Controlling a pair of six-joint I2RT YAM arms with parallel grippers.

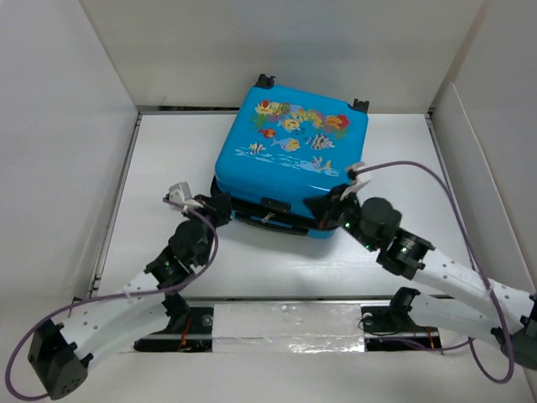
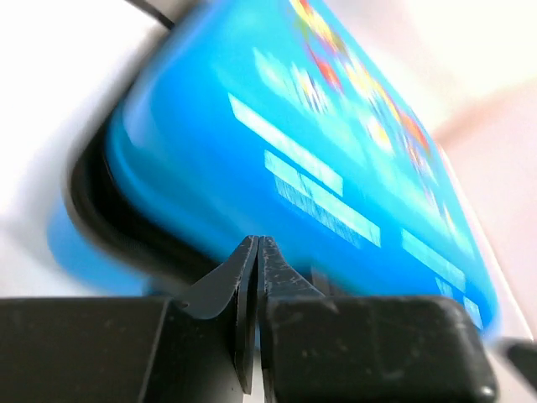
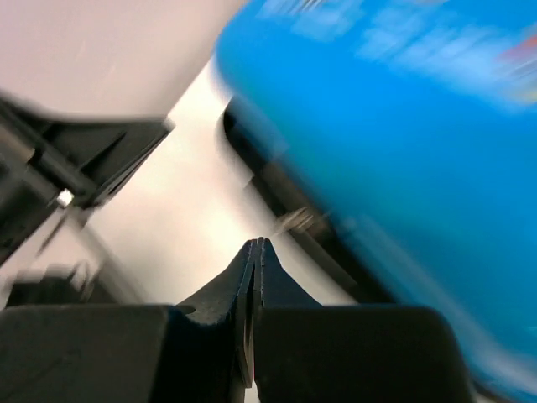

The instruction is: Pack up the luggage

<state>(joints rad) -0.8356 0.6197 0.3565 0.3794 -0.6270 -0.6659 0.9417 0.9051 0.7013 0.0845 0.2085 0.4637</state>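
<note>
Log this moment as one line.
luggage on table, lid down, dark gap along near edge | left fingers shut, empty, at near-left corner | right fingers shut, empty, at near-right corner

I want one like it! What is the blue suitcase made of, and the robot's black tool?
The luggage looks like hard plastic, smooth and slightly glossy: it keeps a rounded, rigid shape. The left tool seems matte black plastic or rubber, with pale scuffs.
</note>
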